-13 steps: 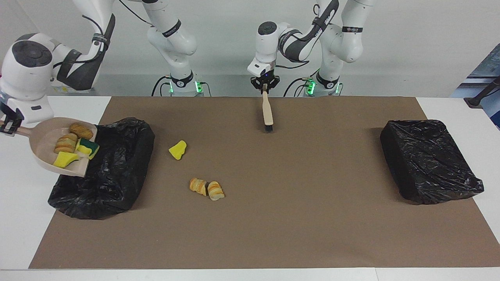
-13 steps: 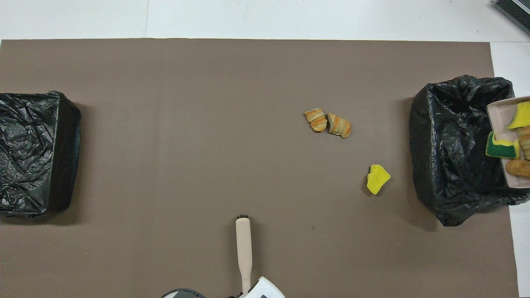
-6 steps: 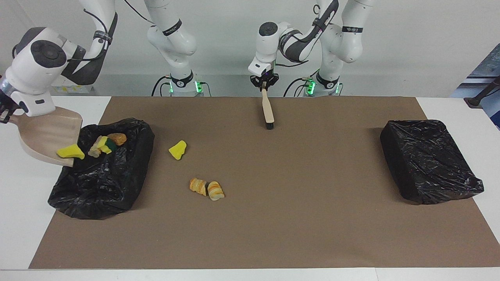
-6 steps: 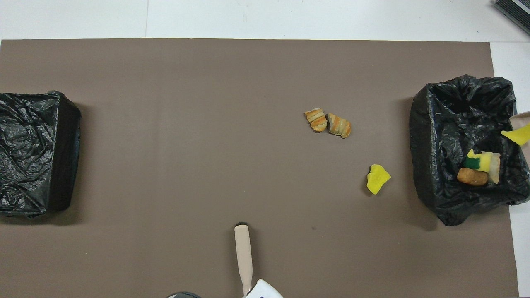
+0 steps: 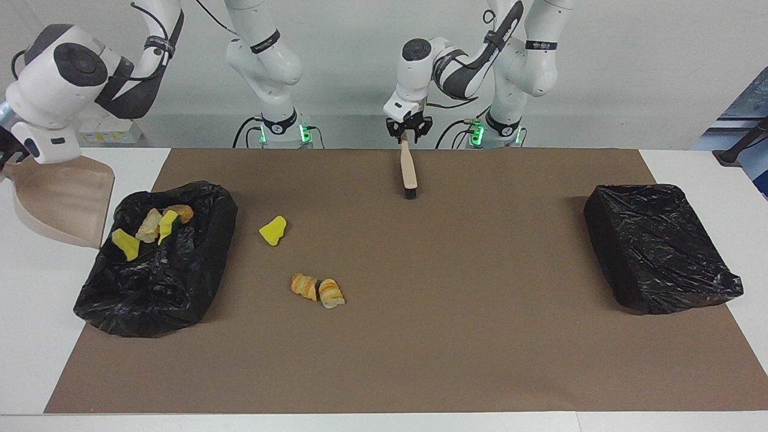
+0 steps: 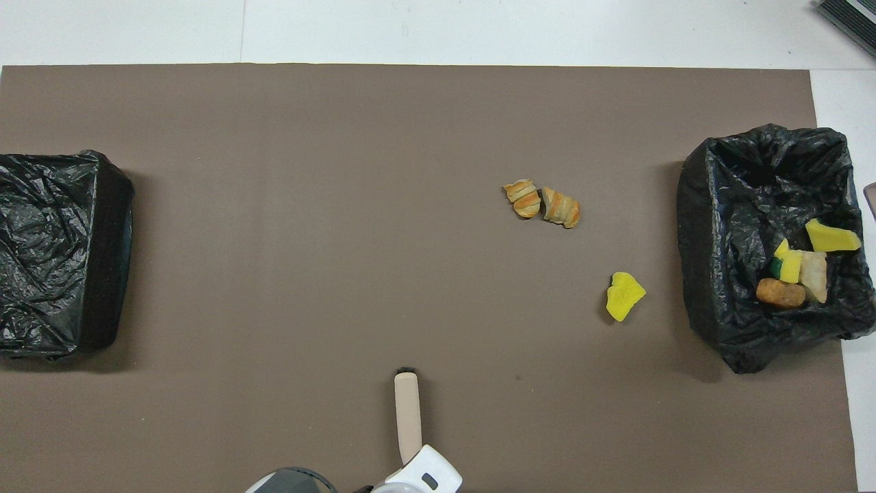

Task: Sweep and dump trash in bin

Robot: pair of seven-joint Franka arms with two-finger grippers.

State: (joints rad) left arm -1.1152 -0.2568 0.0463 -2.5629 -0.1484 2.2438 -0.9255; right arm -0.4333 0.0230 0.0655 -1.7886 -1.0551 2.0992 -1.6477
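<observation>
Four scraps have tumbled into the crinkled black bag-lined bin (image 5: 157, 258) from the right gripper's (image 5: 7, 157) clamped, tilted beige plastic dustpan (image 5: 63, 201); three scraps (image 5: 317, 290) remain on the brown mat (image 5: 420, 336), while the left gripper's (image 5: 408, 129) fingers apparently let go of the upright beige wooden brush (image 5: 409, 171).

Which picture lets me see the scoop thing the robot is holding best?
The facing view. There the whole dustpan shows, tipped beside the bin in the right gripper. The overhead view catches only its corner at the edge.

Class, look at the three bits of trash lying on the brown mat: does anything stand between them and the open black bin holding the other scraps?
Nothing visible does. The yellow sponge bit and two bread chunks lie on bare mat beside the open bin.
</observation>
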